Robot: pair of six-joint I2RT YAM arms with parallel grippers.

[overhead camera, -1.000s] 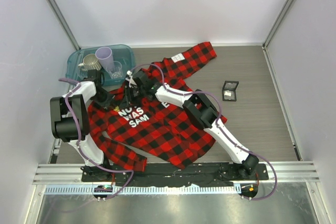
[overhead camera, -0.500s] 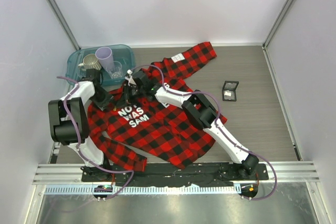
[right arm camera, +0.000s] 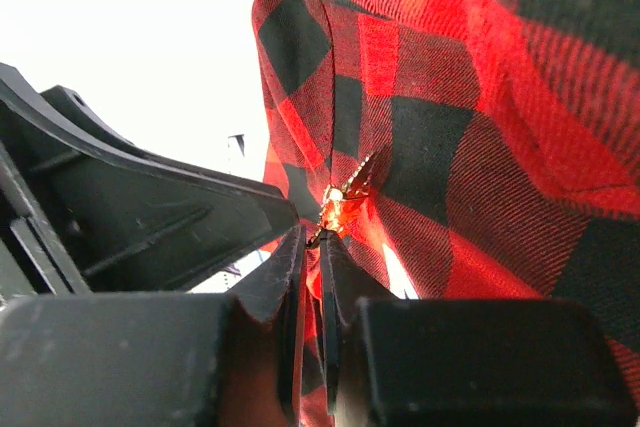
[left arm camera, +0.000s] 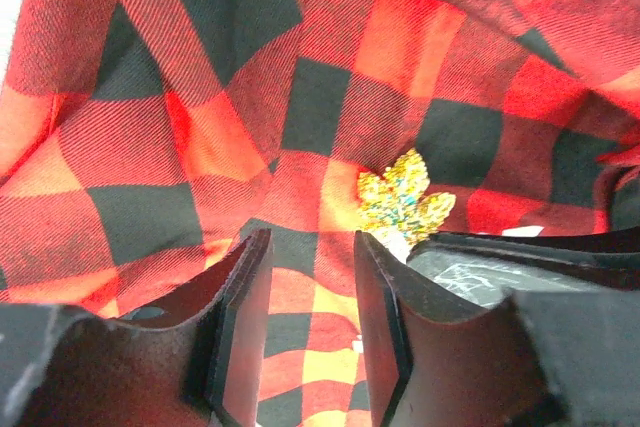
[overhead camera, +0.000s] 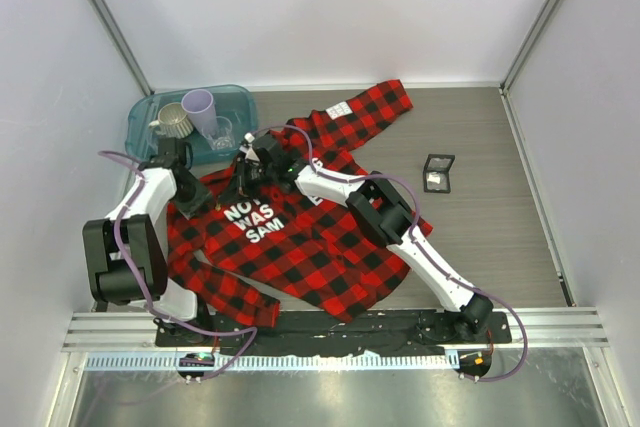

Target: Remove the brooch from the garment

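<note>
Cloth is filling both wrist views, and only the overhead camera is showing the whole garment (overhead camera: 310, 247), spread on the table (overhead camera: 500, 237) with the right arm lying across it. From above, the two wrists are crowding over the shirt's upper left part beside the white lettering (overhead camera: 255, 219), and the brooch (left arm camera: 403, 197) is showing as a small yellow speck between them in that view. The right wrist view is washing out to white behind the cloth, and its own fingers are cutting off the pin's lower end.

From the left wrist the brooch is showing best: a small yellow-gold spiky leaf with bluish specks, lying on a red square of plaid. The right gripper (right arm camera: 312, 239) is pinching nearly closed, its tips meeting the brooch's lower edge with fabric tenting around it. The left gripper (left arm camera: 312, 242) is standing open just beside the pin, its jaws over the cloth; whether they are pressing down I cannot tell.

Compared with a second ago, the left arm's elbow is sitting lower and farther out. Its wrist is slightly farther left, and more of the lettering is uncovered. The right arm is holding the same place.
</note>
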